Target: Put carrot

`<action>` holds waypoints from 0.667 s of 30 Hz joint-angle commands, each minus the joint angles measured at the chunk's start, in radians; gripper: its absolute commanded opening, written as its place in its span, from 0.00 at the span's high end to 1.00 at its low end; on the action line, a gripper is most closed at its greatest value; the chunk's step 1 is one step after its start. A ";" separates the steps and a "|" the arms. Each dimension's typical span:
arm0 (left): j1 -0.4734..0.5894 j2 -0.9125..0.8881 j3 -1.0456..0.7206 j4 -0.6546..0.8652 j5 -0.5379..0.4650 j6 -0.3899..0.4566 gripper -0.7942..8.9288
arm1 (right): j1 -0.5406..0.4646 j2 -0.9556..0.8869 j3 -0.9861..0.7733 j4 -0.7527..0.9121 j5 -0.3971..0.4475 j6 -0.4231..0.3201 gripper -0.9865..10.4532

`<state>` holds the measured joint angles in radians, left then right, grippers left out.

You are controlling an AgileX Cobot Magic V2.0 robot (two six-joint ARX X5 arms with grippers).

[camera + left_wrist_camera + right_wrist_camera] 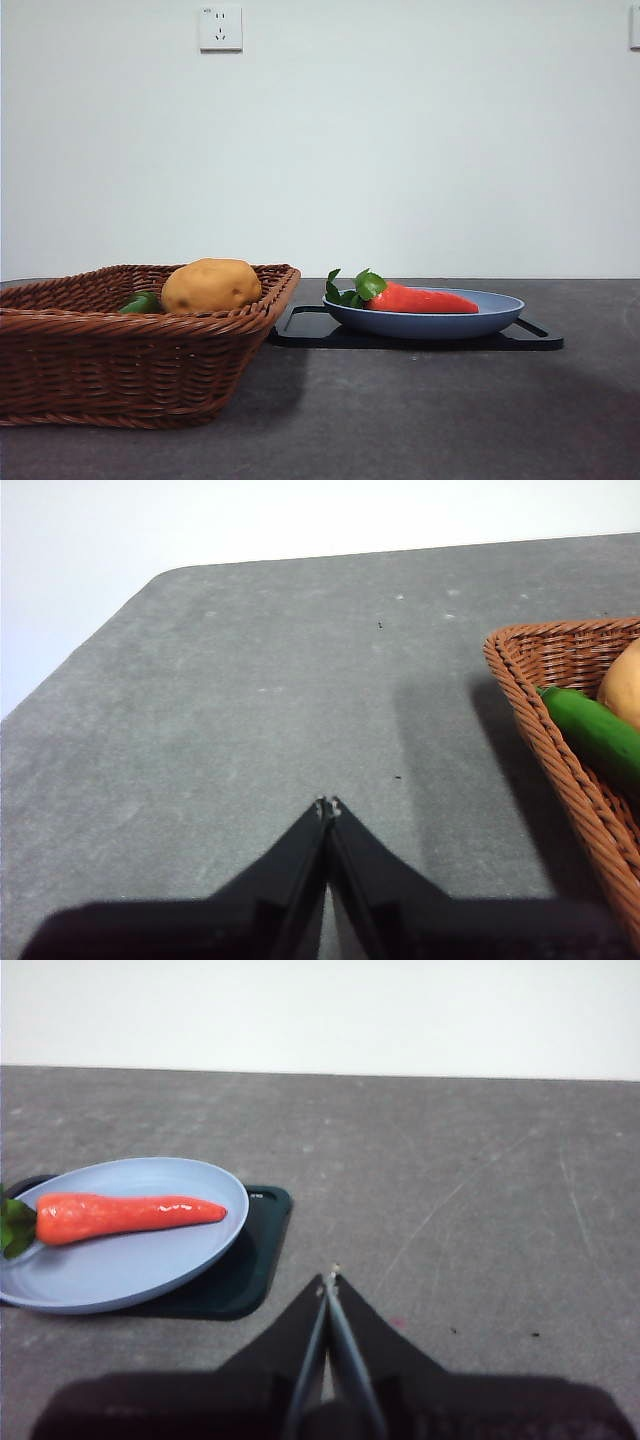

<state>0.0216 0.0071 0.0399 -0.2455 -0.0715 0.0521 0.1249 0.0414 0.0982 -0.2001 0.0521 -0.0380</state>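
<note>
Pictured from nearest the front camera outward: brown woven wicker basket point(140, 350) on the dark grey tabletop point(430, 420), holding a rounded tan-yellow potato-like lump point(210, 285) and a green cucumber-like piece point(595, 730). Just beyond and beside the basket, a flat black tray point(310, 328) carrying a shallow blue-grey plate point(425, 322). Lying on its side in that plate, well apart from the basket's contents: the red-orange tapered toy carrot point(420, 299), glossy and smooth, thick end with broad green leaves turned toward the basket, narrow tip pointing away.

Above bare tabletop beside the plate, the right hand point(329, 1278), black jaws pressed together, holding nothing. On the basket's far side from the plate, the left hand point(328, 805), likewise closed and empty, over bare tabletop.

Step in hand, judged from the layout: reaching for the carrot, not yet begun. Best done with the right hand, nearer the plate: jaws spread wide first, lowered across the thick middle of the body rather than the slick tip or soft leaves, kept clear of the plate's raised rim, then lifted straight up before any carry toward the basket.
</note>
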 commanded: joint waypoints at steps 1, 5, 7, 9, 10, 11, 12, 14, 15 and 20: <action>0.004 -0.002 -0.010 0.006 -0.001 -0.006 0.91 | 0.000 -0.024 -0.023 0.013 -0.001 0.003 0.91; 0.004 -0.002 -0.010 0.006 -0.001 -0.006 0.91 | 0.000 -0.042 -0.064 0.021 -0.001 0.015 0.91; 0.004 -0.002 -0.010 0.006 -0.001 -0.006 0.91 | 0.000 -0.042 -0.088 0.029 -0.002 0.023 0.91; 0.004 -0.002 -0.010 0.005 -0.001 -0.006 0.91 | 0.000 -0.042 -0.090 0.029 -0.002 0.029 0.91; 0.004 -0.002 -0.010 0.005 -0.001 -0.006 0.91 | 0.000 -0.042 -0.090 0.034 -0.001 0.029 0.91; 0.004 -0.002 -0.010 0.007 0.000 -0.006 0.91 | 0.000 -0.042 -0.090 0.036 -0.001 0.025 0.91; 0.004 -0.002 -0.010 0.006 0.000 -0.006 0.91 | 0.000 -0.042 -0.090 0.035 0.003 0.022 0.91; 0.004 -0.002 -0.010 0.006 -0.001 -0.006 0.91 | 0.000 -0.042 -0.090 0.035 0.009 0.023 0.91; 0.004 -0.002 -0.010 0.006 -0.001 -0.006 0.91 | 0.000 -0.042 -0.090 0.036 0.007 0.023 0.91; 0.004 -0.002 -0.010 0.006 -0.001 -0.006 0.91 | 0.000 -0.040 -0.090 0.036 0.007 0.023 0.91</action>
<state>0.0216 0.0071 0.0399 -0.2455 -0.0711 0.0521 0.1249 0.0032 0.0162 -0.1711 0.0551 -0.0223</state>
